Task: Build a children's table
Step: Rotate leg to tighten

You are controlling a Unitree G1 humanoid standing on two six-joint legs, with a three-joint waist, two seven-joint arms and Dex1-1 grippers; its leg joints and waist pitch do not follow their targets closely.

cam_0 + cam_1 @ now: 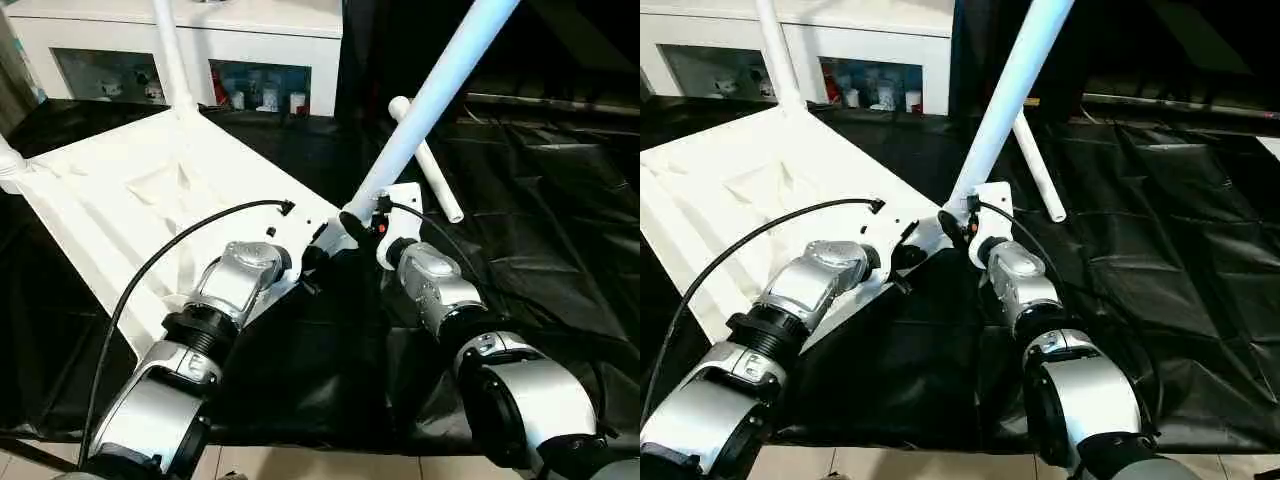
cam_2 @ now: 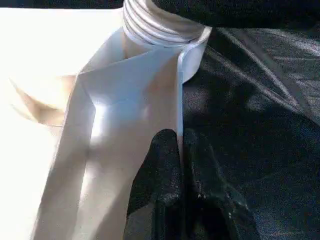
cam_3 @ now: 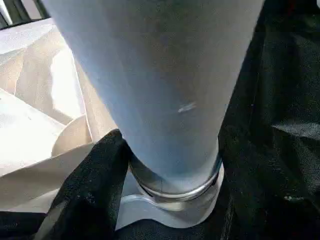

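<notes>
The top (image 1: 130, 200) lies underside up on the black sheet (image 1: 540, 250), its near corner at the middle of the bench. Left gripper (image 2: 180, 150) has its fingers together, pinching the thin rim wall at that corner, just beside the socket (image 2: 192, 55). A leg (image 1: 172, 50) stands upright at the top's far corner. In the middle, another leg (image 1: 430, 100) rises slanted from the near socket, threads (image 2: 155, 22) showing above it, so it looks only part-seated. Right gripper (image 1: 362, 225) sits at that leg's base, a finger (image 3: 95, 190) on each side of it; the pictures don't settle whether it grips or has let go. Risk: with that tilt, a loose leg could cross-thread or tip out toward the right. A spare leg (image 1: 428, 160) lies just beyond the corner, out of the way. Right of that, open sheet to the bench edge.
</notes>
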